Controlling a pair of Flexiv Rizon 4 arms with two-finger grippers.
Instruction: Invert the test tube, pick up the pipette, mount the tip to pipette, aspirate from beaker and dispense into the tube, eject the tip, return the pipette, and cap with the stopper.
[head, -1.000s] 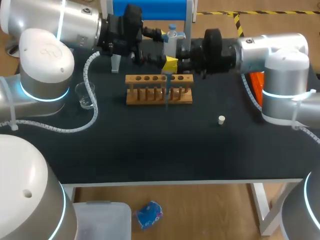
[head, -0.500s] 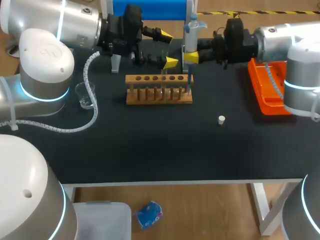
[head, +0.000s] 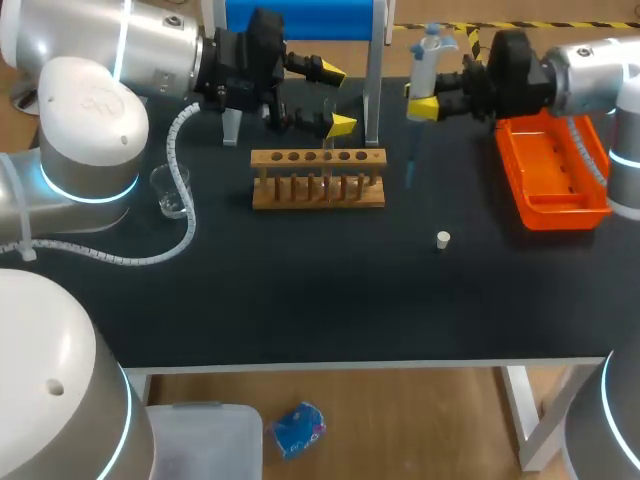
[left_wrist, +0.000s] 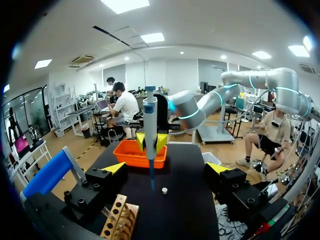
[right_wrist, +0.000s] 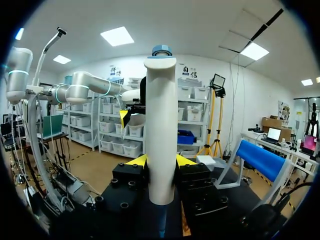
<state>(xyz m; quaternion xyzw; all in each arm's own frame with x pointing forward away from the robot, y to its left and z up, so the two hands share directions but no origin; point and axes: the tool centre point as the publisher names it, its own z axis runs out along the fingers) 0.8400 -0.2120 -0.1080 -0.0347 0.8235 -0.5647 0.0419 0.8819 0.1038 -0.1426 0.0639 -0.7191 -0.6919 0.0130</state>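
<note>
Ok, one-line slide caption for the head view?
Right jaws grip the pipette upright between wooden rack and orange tray; left jaws open near the rack.

Table: flat black matte tabletop (head: 300, 300) on white metal legs (head: 528, 420)
Floor: light brown wood-look floor (head: 420, 420), with yellow-and-black striped tape (head: 472, 40) beyond the table's far side
Ceiling: white ceiling (left_wrist: 200, 25) with bright rectangular light panels (left_wrist: 152, 37)
Walls: plain white walls (left_wrist: 135, 72)

A: Is anything standing in the rack (head: 318, 180)?
B: Yes, a clear tube, below the left gripper (head: 337, 98).
A: And the pipette (right_wrist: 161, 125), its lower end, seen from the right wrist?
B: In view between the right gripper's black blocks.
</note>
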